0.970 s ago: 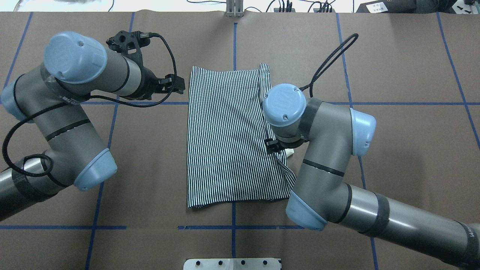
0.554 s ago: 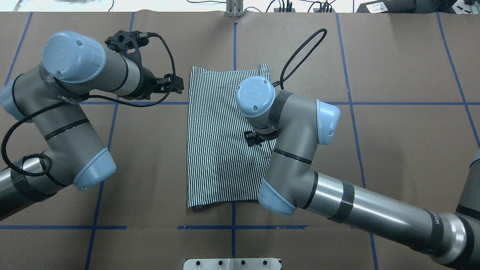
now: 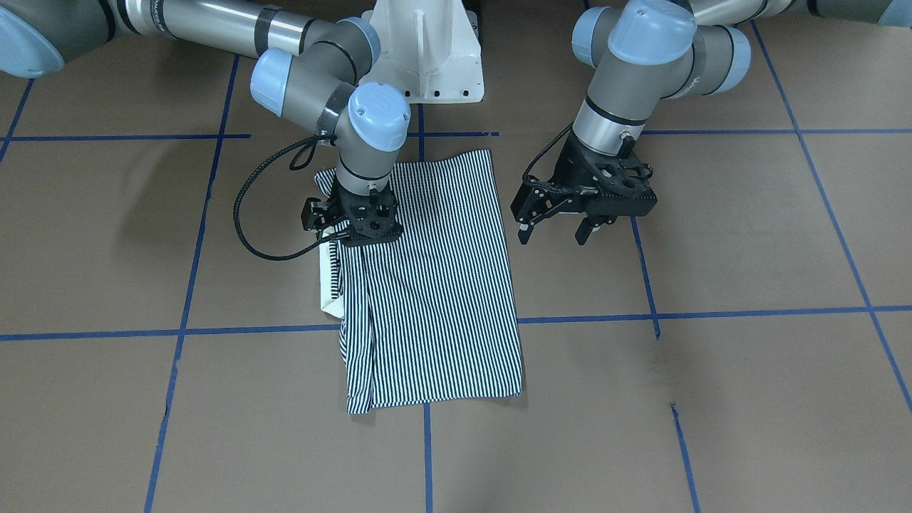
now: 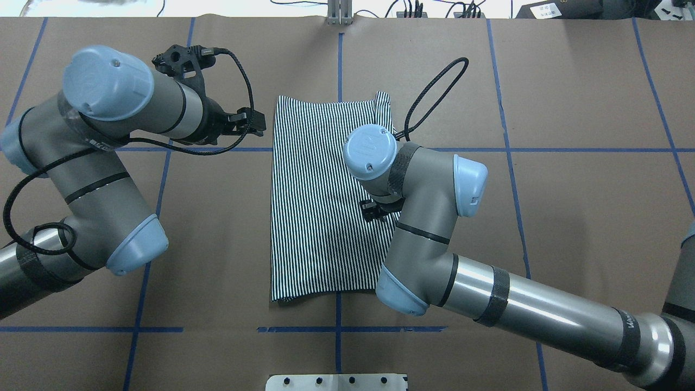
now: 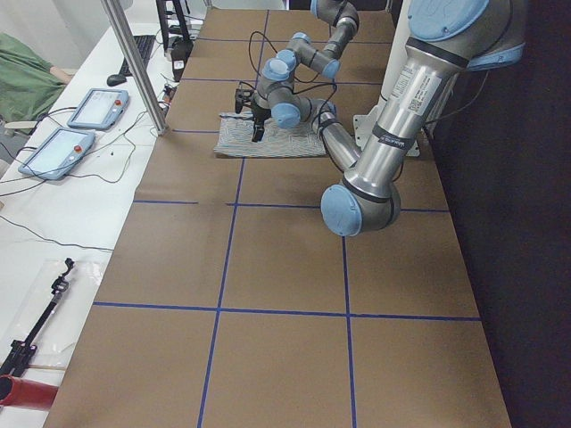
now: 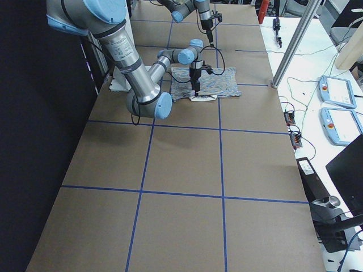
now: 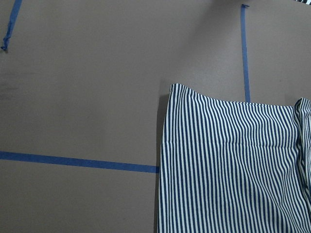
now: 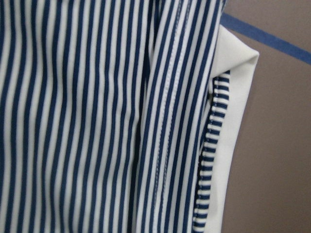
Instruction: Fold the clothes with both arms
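One striped polo shirt (image 3: 434,299) lies folded into a long panel on the brown table (image 3: 712,399), with its cream collar (image 3: 326,285) poking out along one side. There are two grippers. The right gripper (image 3: 356,239) is down on the shirt's folded edge beside the collar, and I cannot tell whether its jaws are clamped. The left gripper (image 3: 553,235) hangs just off the opposite edge, fingers spread. Farther back, the right arm (image 3: 214,28) and left arm (image 3: 620,107) flank one white pedestal (image 3: 427,57).
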